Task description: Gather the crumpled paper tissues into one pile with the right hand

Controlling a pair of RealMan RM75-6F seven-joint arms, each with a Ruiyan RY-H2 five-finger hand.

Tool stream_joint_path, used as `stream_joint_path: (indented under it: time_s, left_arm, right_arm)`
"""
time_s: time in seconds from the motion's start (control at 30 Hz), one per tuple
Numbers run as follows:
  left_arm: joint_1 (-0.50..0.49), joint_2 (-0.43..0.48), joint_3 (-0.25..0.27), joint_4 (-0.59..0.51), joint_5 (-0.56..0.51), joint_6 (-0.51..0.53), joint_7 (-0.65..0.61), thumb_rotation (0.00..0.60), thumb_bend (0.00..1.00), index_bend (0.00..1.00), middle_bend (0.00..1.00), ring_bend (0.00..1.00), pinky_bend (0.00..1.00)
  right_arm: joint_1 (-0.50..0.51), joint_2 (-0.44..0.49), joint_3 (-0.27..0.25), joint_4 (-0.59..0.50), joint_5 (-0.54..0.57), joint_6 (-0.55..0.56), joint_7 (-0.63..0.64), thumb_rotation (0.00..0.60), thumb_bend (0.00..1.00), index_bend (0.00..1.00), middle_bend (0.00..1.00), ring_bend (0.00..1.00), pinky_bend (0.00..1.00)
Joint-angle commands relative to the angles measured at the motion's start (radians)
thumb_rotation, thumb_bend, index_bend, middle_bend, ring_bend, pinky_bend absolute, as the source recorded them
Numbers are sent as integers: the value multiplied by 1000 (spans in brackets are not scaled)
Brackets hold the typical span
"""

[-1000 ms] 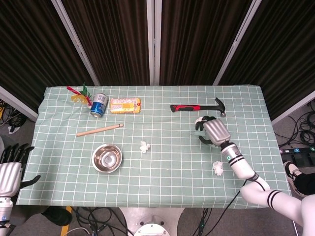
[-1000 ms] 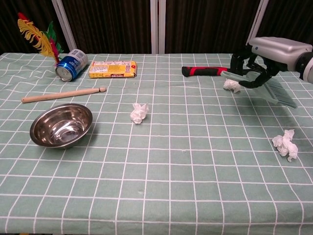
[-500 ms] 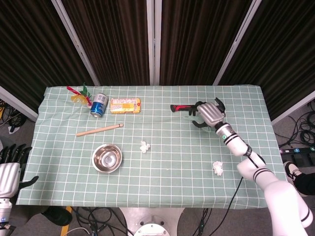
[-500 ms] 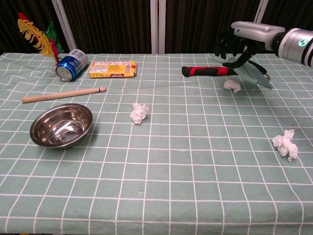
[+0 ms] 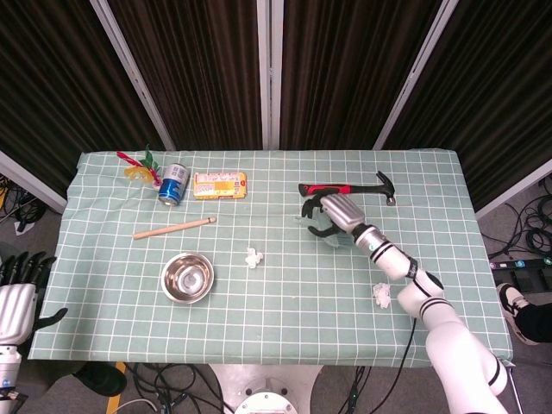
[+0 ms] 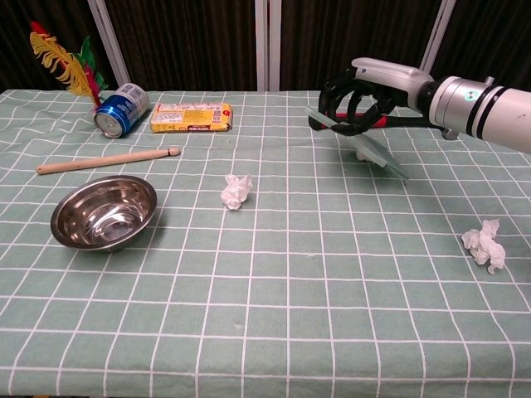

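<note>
Risk comes mostly from the pale green dustpan-like scoop that the right hand grips near the surface's far edge, beside the hammer: its tilted blade could ride over a light tissue or flick it away instead of pushing it. One tissue lies near the middle, well apart from the hand on its left; another sits toward the right edge, nearer the front. A third can be partly seen under the scoop. The left hand hangs off the left edge, fingers apart, empty.
</note>
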Motion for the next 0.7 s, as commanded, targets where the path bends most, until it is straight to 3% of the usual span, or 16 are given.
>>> stream_joint_path:
  time_s: [0.03, 0.7]
  left_arm:
    - [-1, -3, 1, 5, 6, 2, -3, 600, 0, 162, 101, 41, 58]
    - [10, -8, 8, 17, 15, 13, -27, 600, 0, 162, 101, 42, 57]
  right_arm:
    - [-2, -17, -16, -49, -10, 56, 64, 600, 628, 564, 603, 298, 421]
    - [99, -183, 60, -112, 38, 110, 81, 600, 628, 564, 604, 298, 419]
